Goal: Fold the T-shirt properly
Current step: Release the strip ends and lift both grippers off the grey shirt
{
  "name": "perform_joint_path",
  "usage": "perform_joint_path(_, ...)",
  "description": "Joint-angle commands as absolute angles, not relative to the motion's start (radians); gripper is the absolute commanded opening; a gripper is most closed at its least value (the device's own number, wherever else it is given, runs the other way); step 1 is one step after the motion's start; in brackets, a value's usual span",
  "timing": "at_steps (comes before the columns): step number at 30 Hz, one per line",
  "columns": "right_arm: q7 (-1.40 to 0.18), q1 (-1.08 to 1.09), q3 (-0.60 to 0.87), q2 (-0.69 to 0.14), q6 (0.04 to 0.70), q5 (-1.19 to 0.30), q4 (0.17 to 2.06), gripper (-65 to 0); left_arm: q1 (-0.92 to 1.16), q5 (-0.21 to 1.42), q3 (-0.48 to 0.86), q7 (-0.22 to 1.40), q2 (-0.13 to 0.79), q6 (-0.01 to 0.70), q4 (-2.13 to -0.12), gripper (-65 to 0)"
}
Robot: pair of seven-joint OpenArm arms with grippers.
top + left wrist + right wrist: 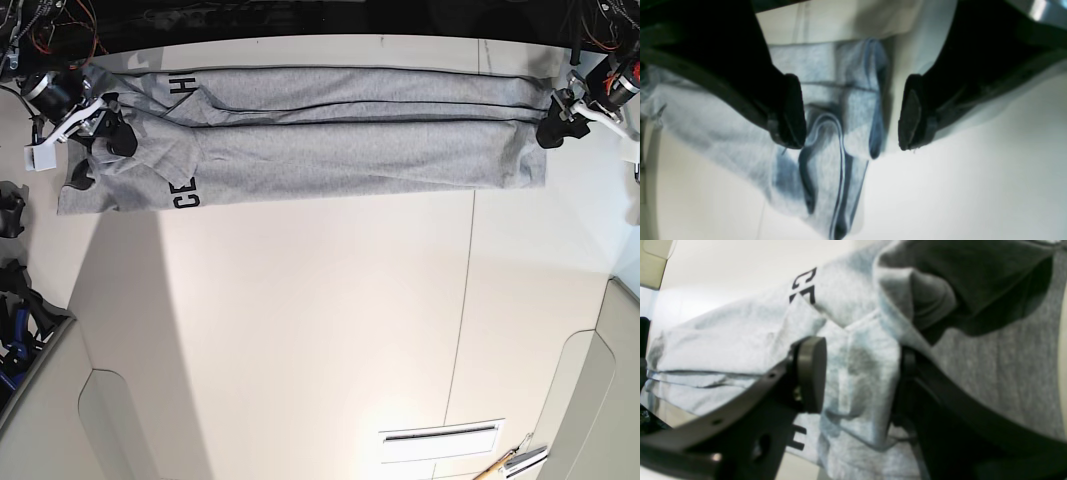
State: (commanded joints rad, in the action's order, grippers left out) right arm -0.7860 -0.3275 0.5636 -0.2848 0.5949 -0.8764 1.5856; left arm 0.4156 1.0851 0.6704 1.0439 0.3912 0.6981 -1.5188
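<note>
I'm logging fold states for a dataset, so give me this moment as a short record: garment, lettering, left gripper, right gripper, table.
garment: grey T-shirt, folded into a long strip, bunched at the right gripper's end
lettering: black, partly visible near that end
left gripper: open, at the strip's other end
right gripper: open, raised fabric between its fingers
table: pale, shirt lying across its far side

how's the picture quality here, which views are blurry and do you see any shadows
Left wrist view: the shirt is soft and smeary, the lower right pale and washed out. Right wrist view: lettering crisp, near pincer blurred, dark shade under the raised cloth. Base view: fairly sharp, a broad grey shadow running down the table at the left.
</note>
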Motion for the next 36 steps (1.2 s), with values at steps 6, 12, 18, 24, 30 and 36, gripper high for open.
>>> perform_joint_path(6,-0.786,-0.327,0.564,-0.285,0.595,-0.891,1.586,-36.8,0.416,1.090,0.586,1.037,0.391,0.698,-1.496,-18.1)
perform_joint_path(12,-0.786,-0.327,0.564,-0.285,0.595,-0.891,1.586,-36.8,0.416,1.096,0.526,1.053,0.391,0.698,-1.497,-18.1)
perform_joint_path(18,-0.786,-0.327,0.564,-0.285,0.595,-0.891,1.586,-36.8,0.416,1.089,0.525,1.059,0.391,0.698,-1.497,-21.0)
perform_joint_path(24,-0.786,-0.327,0.564,-0.285,0.595,-0.917,1.596,-36.8,0.414,1.088,0.525,1.050,0.391,0.698,-1.497,-64.0)
perform_joint_path(30,-0.786,-0.327,0.603,-0.285,0.595,-0.916,1.680,-36.8,0.394,1.053,0.525,1.013,0.391,0.698,-1.497,-65.0)
perform_joint_path(36,-0.791,-0.327,0.712,-0.285,0.595,-0.917,1.730,-36.8,0.306,0.991,0.525,1.014,0.406,0.698,-1.497,-65.0)
